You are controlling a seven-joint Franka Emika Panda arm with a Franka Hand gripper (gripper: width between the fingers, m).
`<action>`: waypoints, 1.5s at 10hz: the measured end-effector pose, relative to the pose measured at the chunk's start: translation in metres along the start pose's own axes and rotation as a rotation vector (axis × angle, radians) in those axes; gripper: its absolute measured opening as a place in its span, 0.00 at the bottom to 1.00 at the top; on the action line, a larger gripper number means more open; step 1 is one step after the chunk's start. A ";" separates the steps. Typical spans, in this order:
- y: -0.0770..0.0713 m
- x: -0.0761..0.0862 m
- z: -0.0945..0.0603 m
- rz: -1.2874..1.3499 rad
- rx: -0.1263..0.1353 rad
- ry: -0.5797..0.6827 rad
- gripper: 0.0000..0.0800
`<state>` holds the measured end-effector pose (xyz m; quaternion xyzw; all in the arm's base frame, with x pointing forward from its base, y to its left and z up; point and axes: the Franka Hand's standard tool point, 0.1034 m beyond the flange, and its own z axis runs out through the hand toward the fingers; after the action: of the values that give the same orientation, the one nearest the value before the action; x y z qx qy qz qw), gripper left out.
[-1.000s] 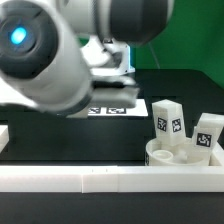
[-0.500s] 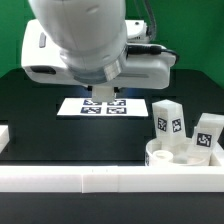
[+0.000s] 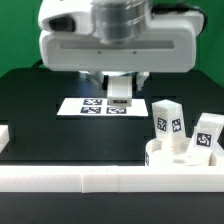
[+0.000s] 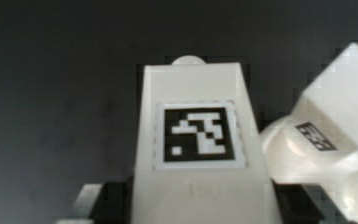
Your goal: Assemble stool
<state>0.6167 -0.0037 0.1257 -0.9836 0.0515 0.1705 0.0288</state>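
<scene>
My gripper (image 3: pixel 120 88) hangs over the middle of the table and is shut on a white stool leg (image 3: pixel 120 94) with a black-and-white tag, held well above the bare table, in front of the marker board. In the wrist view the leg (image 4: pixel 194 130) sits between my dark fingers (image 4: pixel 101 200), tag facing the camera. The round seat (image 3: pixel 168 157) lies at the front of the exterior view's right. Two more tagged legs stand on it, one leg (image 3: pixel 168 120) upright and the other leg (image 3: pixel 208 135) leaning. Part of another white piece (image 4: pixel 327 130) shows beside the held leg.
The marker board (image 3: pixel 78 106) lies flat behind the middle of the black table. A long white rail (image 3: pixel 80 180) runs along the front edge, with a short white block (image 3: pixel 4 136) at the exterior view's left.
The arm has swung from the exterior view's left to the middle and turned, so the gripper body now faces the camera squarely above the table. Seat and standing legs have not moved.
</scene>
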 end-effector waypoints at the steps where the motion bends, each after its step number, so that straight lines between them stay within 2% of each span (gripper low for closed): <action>1: 0.000 0.003 -0.001 0.001 0.001 0.099 0.42; 3: 0.001 0.005 -0.002 0.003 -0.001 0.283 0.42; 4: -0.002 0.013 -0.005 0.001 -0.005 0.412 0.42; 5: -0.013 0.018 -0.005 -0.007 -0.007 0.505 0.42; 6: -0.024 0.021 -0.006 -0.014 -0.008 0.546 0.42; 9: -0.047 0.029 -0.007 -0.029 -0.004 0.537 0.42; 13: -0.049 0.027 0.011 -0.029 -0.010 0.522 0.42; 15: -0.062 0.024 0.020 -0.013 -0.004 0.516 0.42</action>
<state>0.6399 0.0572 0.1015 -0.9949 0.0505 -0.0861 0.0136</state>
